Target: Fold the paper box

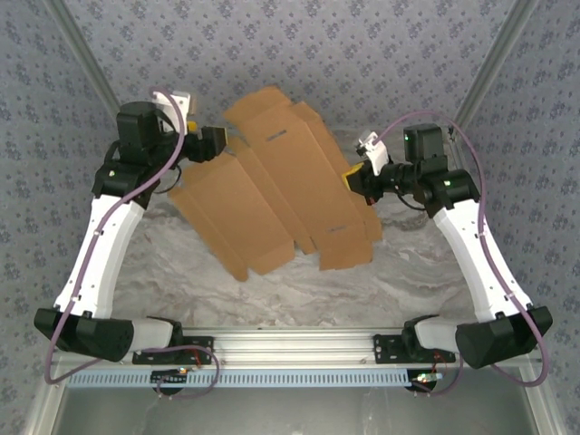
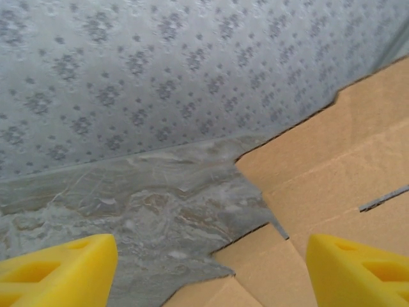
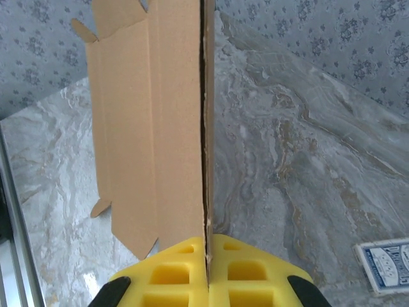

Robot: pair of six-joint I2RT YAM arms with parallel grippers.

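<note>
Brown cardboard, the paper box, spreads as an unfolded die-cut sheet across the far middle of the marbled table. The right gripper pinches its right edge tight; the left gripper stands released beside the left flaps. Folding well likely means regripping a flap near its crease and lifting evenly. A small blue-and-white card lies nearby — its print is too blurred to read.

I see my left arm and right arm: white shells, black joints, purple cables, yellow fingers.
</note>
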